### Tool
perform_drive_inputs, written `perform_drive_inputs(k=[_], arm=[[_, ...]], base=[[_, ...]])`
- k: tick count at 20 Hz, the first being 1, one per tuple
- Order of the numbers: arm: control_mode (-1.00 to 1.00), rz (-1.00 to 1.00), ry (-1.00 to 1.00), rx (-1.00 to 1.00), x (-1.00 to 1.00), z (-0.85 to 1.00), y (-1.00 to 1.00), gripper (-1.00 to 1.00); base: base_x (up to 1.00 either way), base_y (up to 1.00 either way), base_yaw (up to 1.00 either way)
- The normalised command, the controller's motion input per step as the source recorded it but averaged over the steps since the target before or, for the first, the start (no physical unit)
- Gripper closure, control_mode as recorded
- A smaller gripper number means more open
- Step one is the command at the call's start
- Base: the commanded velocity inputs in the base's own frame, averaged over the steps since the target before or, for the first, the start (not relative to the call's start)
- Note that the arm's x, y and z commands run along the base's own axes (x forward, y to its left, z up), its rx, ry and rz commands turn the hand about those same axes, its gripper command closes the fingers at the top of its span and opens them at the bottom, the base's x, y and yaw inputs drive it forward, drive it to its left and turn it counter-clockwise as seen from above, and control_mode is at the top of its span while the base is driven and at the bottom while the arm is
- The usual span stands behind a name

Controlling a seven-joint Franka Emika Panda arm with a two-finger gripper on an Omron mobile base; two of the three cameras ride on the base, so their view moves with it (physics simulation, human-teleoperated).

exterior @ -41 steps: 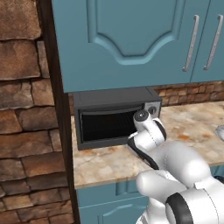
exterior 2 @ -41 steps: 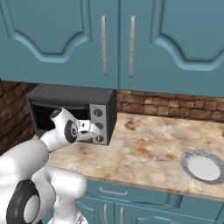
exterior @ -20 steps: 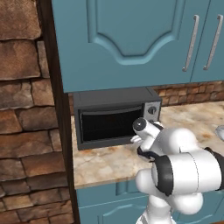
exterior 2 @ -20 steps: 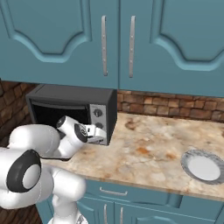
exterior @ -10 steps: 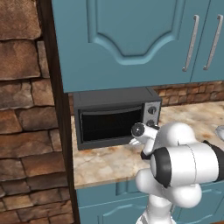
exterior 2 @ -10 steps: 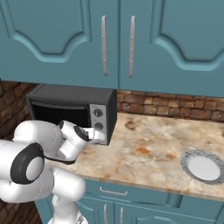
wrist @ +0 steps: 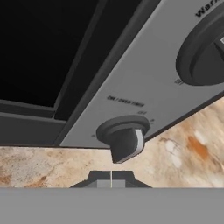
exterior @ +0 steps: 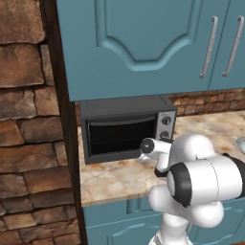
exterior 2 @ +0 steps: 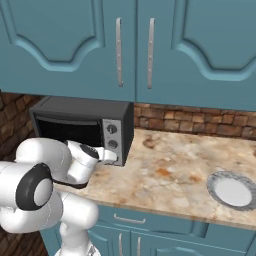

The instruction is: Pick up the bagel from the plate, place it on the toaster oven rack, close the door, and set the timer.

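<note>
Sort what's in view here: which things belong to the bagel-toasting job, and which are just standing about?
Job:
- black glass-windowed toaster oven door, closed
- small round dark timer knob, lowest on the silver strip
- pale round plate, without the bagel
- shut gripper, just short of the timer knob

Standing about:
- teal cabinet doors with silver handles
- speckled stone counter
- brick backsplash

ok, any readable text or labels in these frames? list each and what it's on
"War": cut off at the frame edge, on the silver control strip by the upper knob, hand view.
Small print above the timer: too blurred to read.
Tick marks around the timer: no legible numbers.
Both base views: markings on the toaster oven too small to read.
</note>
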Motion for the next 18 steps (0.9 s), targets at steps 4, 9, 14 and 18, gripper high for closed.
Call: perform_drive_inputs(k=[4,9,14,18], arm=[[-1.0,0.0,0.0,-0.03,0.0,0.0,0.0,1.0],[-1.0,0.0,0.0,-0.03,0.0,0.01,0.0,1.0],[-1.0,0.0,0.0,-0.05,0.03,0.11,0.0,1.0],[-1.0,0.0,0.0,-0.04,0.03,0.2,0.0,1.0]], base=[[0.0,0.0,0.0],[0.0,0.0,0.0],[0.0,0.0,0.0],[0.0,0.0,0.0]])
